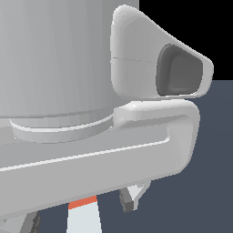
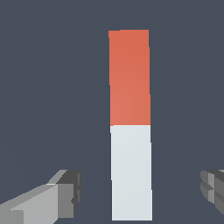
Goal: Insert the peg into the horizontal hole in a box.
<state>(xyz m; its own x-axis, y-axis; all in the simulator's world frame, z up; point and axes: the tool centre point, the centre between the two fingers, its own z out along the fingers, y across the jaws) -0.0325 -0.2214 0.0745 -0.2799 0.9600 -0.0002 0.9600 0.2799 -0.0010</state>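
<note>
A: Exterior view?
B: Arm fills it. Peg (image 1: 83, 215) pokes out under the gripper (image 1: 82, 216), pale half nearer. Box out of frame.
A: Wrist view?
B: Gripper (image 2: 140, 192) spread wide, holding nothing. Peg (image 2: 130, 124) lies between the fingers (image 2: 65, 190), long axis crosswise to their closing line.

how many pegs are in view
1. The peg, half orange-red and half white, lies on the dark floor between the open claw fingers, touching neither. The exterior view shows only part of it below the arm, which could hide others.
</note>
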